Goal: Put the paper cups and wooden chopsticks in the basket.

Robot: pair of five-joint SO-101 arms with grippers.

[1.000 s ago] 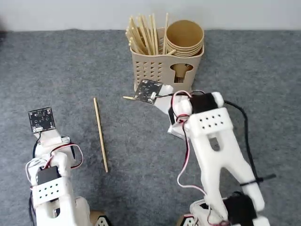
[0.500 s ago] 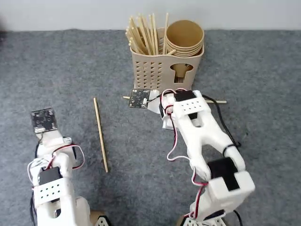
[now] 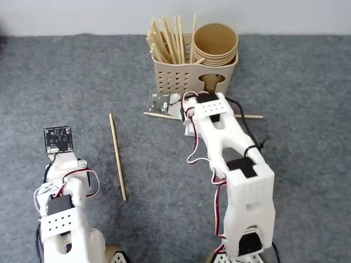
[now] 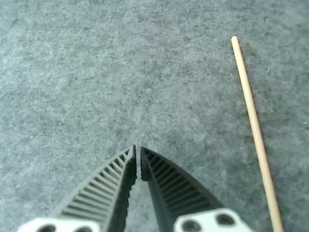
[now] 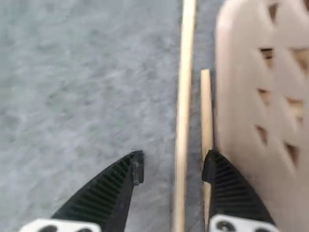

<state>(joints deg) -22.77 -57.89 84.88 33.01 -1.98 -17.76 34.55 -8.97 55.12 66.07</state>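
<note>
left pincer (image 4: 137,154): held together above the grey desk (image 3: 82,82).
loose chopstick (image 3: 117,156): laid flat beside it.
right pincer (image 5: 171,166): spread apart around a second chopstick (image 5: 185,96), just beside the basket (image 3: 186,82).
cups (image 3: 215,41): stacked inside the basket.

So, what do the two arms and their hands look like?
The left arm and right arm are white plastic with black motors and red, white and black cables. The left hand and right hand have black ribbed fingers that taper to points.

Cups (image 3: 215,39) and chopsticks (image 3: 166,41) stand in the basket (image 3: 184,82).
</note>
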